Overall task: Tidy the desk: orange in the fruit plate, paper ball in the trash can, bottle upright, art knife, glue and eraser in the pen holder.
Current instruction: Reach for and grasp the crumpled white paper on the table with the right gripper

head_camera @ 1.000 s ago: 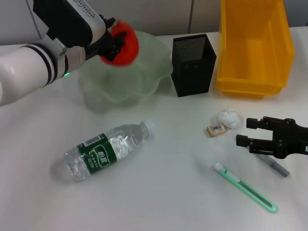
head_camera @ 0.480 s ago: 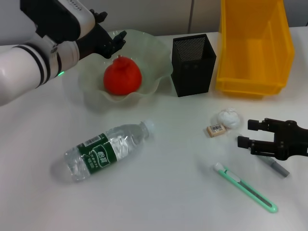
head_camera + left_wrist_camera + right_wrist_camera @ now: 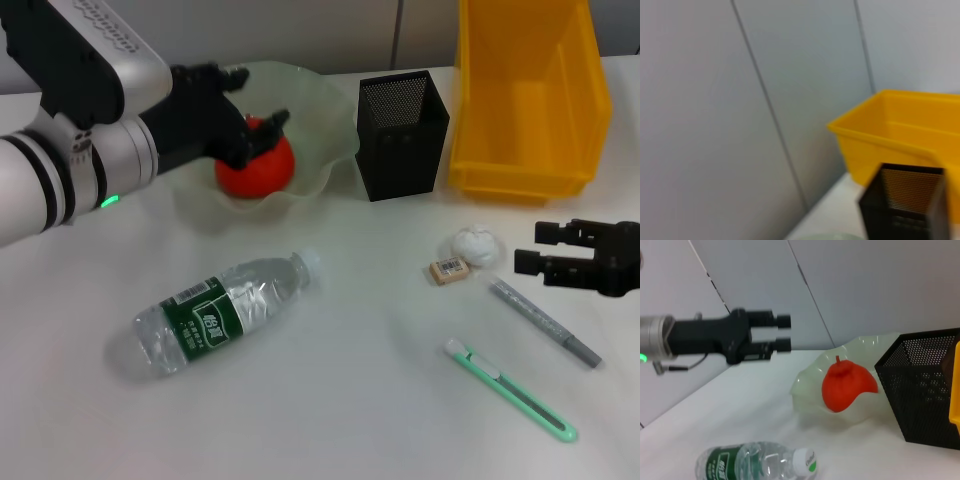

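From my head, I saw my left end effector (image 3: 248,128) hanging over the fruit plate (image 3: 320,165), fingers spread apart and holding nothing, right above the orange (image 3: 262,170) that sat inside the plate. My right wrist camera showed that from the side: the left end effector (image 3: 782,332) was up in the air, clear of the orange (image 3: 847,385), with a gap under it. My left wrist camera saw none of that, only the wall, the yellow bin (image 3: 900,145) and the black pen holder (image 3: 905,205). My right end effector (image 3: 545,250) was low over the worktop (image 3: 330,400), fingers apart and empty, near the paper ball (image 3: 475,243) and the eraser (image 3: 449,270). The grey glue stick (image 3: 545,321) and the green art knife (image 3: 510,389) lay beside it. The bottle (image 3: 225,310) lay on its side. Half a second before, my left end effector was farther back by the plate's rim, and my right one covered the glue stick's top end.
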